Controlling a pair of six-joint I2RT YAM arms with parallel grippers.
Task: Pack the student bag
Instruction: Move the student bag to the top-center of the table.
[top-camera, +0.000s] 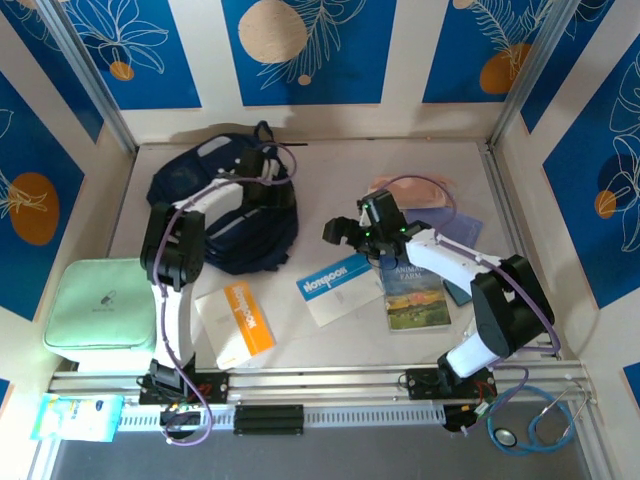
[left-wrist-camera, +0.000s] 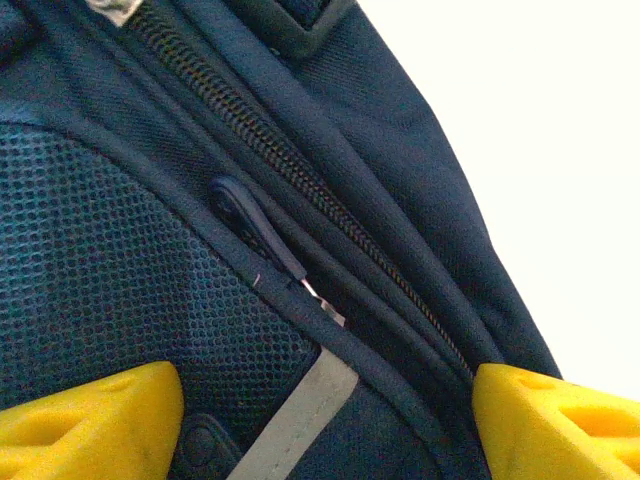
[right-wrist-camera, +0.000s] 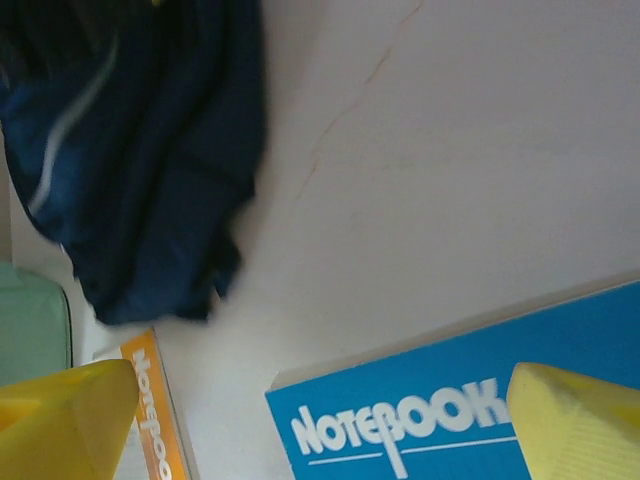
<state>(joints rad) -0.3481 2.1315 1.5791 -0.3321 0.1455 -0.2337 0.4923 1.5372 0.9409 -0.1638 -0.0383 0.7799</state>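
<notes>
The student bag (top-camera: 225, 210), a large dark navy backpack, lies at the back left of the table. My left gripper (top-camera: 262, 166) hovers over its top edge, open. In the left wrist view the yellow fingertips (left-wrist-camera: 90, 420) stand wide apart over the bag's mesh and zipper (left-wrist-camera: 300, 170), with a dark zipper pull (left-wrist-camera: 255, 228) just ahead of them. My right gripper (top-camera: 345, 232) is open above bare table, right of the bag. Its fingertips (right-wrist-camera: 575, 425) frame a blue notebook (right-wrist-camera: 450, 415), and the bag (right-wrist-camera: 140, 150) lies beyond. Nothing is held.
The blue notebook (top-camera: 340, 287), an orange notebook (top-camera: 240, 322) and an Animal Farm book (top-camera: 415, 297) lie toward the front. A pink pouch (top-camera: 415, 190) and a dark book (top-camera: 465, 235) sit at the back right. A mint case (top-camera: 100, 312) lies left, a stethoscope (top-camera: 535, 422) at the front right.
</notes>
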